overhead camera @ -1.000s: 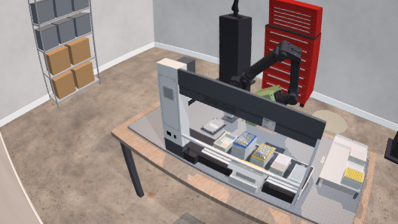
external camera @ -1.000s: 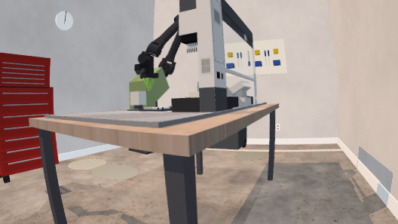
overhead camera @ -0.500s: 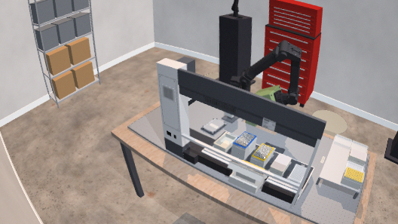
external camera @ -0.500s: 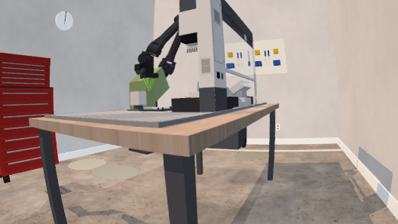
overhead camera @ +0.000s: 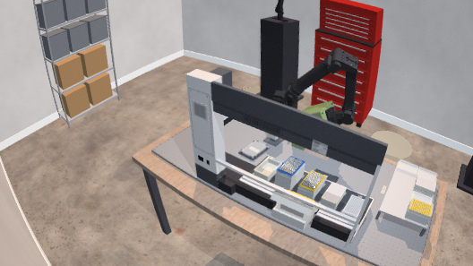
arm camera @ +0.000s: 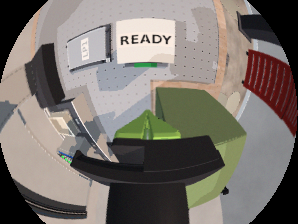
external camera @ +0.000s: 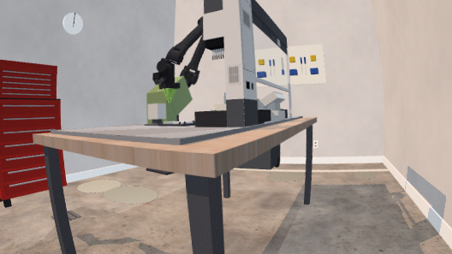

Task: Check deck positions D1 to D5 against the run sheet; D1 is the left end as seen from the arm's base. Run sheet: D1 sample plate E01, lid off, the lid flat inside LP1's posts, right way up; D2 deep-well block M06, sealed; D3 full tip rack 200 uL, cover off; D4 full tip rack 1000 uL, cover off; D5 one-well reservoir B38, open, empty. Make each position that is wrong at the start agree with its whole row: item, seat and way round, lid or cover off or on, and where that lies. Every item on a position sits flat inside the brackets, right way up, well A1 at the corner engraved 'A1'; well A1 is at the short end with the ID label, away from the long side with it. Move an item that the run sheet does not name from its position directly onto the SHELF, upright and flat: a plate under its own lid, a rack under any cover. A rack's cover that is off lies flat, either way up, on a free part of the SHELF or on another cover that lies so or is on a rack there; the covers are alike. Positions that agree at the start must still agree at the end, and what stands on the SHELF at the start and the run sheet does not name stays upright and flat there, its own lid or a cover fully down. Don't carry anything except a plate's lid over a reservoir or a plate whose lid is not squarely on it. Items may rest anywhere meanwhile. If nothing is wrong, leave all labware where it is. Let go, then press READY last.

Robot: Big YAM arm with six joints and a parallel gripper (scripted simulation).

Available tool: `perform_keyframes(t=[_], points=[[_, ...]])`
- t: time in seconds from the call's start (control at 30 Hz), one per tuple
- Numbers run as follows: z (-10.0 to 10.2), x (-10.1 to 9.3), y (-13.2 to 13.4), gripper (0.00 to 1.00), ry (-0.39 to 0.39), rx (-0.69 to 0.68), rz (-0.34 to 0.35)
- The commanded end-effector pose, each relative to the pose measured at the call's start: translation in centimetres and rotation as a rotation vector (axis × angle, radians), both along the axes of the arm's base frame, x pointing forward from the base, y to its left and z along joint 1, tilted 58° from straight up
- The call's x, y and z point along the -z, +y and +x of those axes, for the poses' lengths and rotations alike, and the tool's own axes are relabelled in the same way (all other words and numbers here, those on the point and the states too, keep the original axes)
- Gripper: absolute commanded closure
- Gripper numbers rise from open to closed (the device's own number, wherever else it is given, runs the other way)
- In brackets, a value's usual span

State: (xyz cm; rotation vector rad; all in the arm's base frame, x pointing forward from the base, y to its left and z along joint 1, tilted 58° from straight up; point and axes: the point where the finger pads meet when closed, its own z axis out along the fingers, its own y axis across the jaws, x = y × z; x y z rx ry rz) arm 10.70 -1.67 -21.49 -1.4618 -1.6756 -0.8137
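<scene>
My gripper is shut and empty, behind the deck's gantry beam and just above a green box. In the wrist view the closed green fingertips point down beside the green box, with the white READY button on the plate farther ahead. In the exterior view the gripper hangs over the green box. On the deck stand a white reservoir, a blue-framed tip rack, a yellow-framed tip rack, a white sealed block and a plate. A lid lies behind them.
The SHELF at the table's right end holds white items and a yellow tip rack. The dark gantry beam and white tower stand over the deck. A red tool cabinet is behind the arm.
</scene>
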Motion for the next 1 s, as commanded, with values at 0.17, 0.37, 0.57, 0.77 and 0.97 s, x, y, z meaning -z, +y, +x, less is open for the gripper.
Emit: perform_keyframes(t=[0.17,0.37,0.57,0.77,0.97], points=[[-0.3,2.7,3.2,1.00,0.001,0.000,-0.018],[-0.3,2.7,3.2,1.00,0.001,0.000,-0.018],[-0.3,2.7,3.2,1.00,0.001,0.000,-0.018],[-0.3,3.1,2.9,1.00,0.001,0.000,-0.018],[0.5,4.0,2.1,1.00,-0.015,0.000,-0.034]])
